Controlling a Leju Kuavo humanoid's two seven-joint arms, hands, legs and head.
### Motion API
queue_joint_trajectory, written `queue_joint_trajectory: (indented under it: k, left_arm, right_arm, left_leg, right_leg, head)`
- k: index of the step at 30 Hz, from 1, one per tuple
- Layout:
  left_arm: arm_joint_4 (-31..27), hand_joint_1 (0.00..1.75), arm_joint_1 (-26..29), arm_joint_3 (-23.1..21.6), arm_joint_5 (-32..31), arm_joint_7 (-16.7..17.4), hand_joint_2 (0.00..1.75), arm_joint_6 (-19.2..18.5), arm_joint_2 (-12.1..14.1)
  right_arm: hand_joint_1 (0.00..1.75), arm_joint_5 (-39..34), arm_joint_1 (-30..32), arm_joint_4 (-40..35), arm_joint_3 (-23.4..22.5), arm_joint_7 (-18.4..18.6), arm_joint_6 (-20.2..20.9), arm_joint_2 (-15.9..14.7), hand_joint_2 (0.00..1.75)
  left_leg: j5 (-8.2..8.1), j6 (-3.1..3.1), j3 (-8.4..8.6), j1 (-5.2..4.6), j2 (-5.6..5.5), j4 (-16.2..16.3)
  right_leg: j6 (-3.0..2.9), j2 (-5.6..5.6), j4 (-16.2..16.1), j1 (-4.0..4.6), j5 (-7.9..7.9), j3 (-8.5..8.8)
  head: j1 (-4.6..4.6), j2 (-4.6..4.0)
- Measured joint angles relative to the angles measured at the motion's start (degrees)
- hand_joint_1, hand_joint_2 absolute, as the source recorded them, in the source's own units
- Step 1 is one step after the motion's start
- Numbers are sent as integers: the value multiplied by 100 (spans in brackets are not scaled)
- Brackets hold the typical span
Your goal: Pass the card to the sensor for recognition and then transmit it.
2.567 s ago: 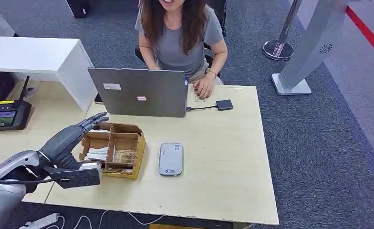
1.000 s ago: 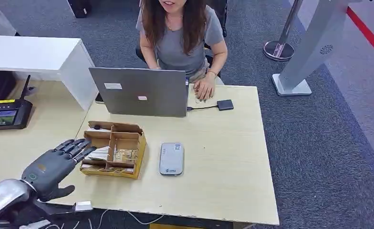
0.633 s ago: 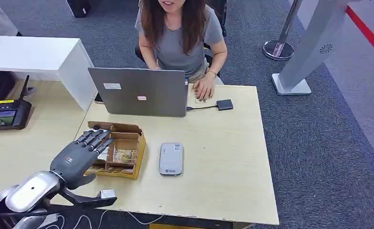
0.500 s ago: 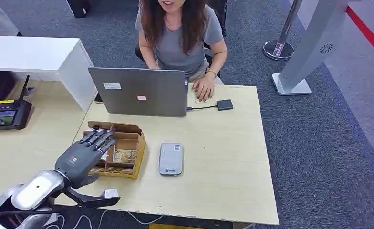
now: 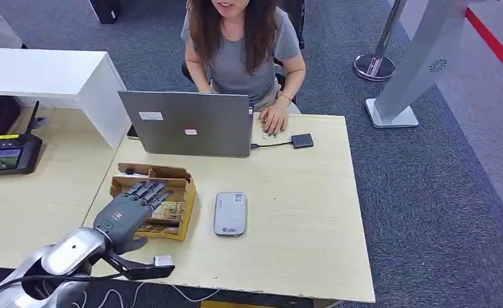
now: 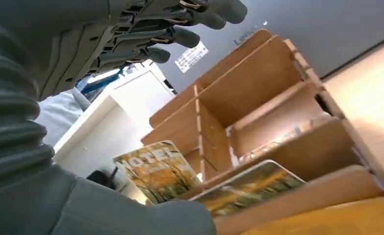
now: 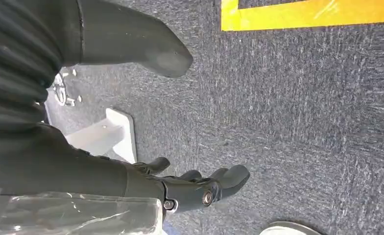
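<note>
A wooden card box point(image 5: 172, 183) with several compartments stands on the light desk point(image 5: 300, 218), left of a flat grey sensor point(image 5: 230, 213). My left hand point(image 5: 130, 215) hovers over the box's near-left part, fingers spread and holding nothing. In the left wrist view the fingers point(image 6: 180, 34) reach above the box point(image 6: 258, 93). Two picture cards lean in the near compartments, one printed HOTEL point(image 6: 156, 169) and another point(image 6: 251, 183) beside it. My thumb point(image 6: 170, 220) lies just below them. My right hand point(image 7: 107, 171) hangs over the grey carpet, fingers apart.
A person sits behind an open grey laptop point(image 5: 188, 123), one hand resting near a small black adapter point(image 5: 301, 140). A black desk terminal point(image 5: 8, 154) sits far left beside a white cabinet point(image 5: 50, 74). A grey kiosk base point(image 5: 393, 112) stands on the carpet at right.
My left hand has swung from the desk's front-left edge forward and to the right, ending over the card box. The box, the sensor and the person stay put.
</note>
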Motion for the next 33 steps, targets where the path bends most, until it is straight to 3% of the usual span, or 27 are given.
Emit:
queue_joint_trajectory:
  k: [16, 33]
  left_arm:
    - [267, 0, -20, -304, 855, -164, 175, -190, -94]
    - [339, 0, -31, -592, 851, -29, 175, -184, -87]
  right_arm:
    - [0, 146, -18, -9, 0, 50, -33, -7, 175]
    - [0, 197, -47, -9, 0, 79, -33, -9, 175]
  left_leg:
    - [0, 0, -2, 0, -1, 0]
    - [0, 0, -1, 0, -1, 0]
  right_leg:
    - [0, 0, 0, 0, 0, 1]
    - [0, -1, 0, 0, 0, 0]
  head:
    - [-2, 0]
    - [-2, 0]
